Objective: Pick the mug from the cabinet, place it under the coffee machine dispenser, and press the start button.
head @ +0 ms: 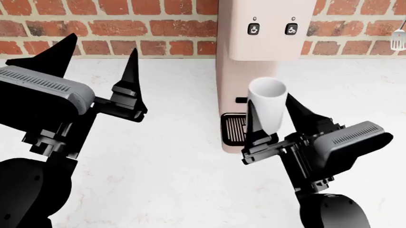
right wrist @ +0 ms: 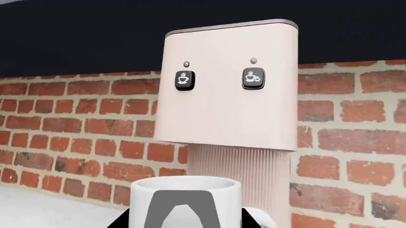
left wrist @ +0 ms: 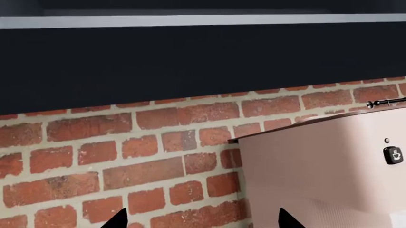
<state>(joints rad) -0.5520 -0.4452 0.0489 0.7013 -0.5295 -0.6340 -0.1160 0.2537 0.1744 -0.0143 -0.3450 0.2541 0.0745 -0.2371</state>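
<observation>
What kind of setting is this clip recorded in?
Most likely a simulated home kitchen: a pale stone-look counter against a red brick wall, a coffee machine standing on it, and a spatula hanging on the wall.

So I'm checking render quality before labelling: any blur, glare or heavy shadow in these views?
Head view: sharp, evenly lit, with no glare on the mug. Left wrist view: crisp brick wall, under a broad dark band. Right wrist view: the coffee machine and its buttons are crisp, with soft shading under its head.

Brick wall point(head: 127, 28), white countertop point(head: 171, 180), spatula point(head: 399, 39)
</observation>
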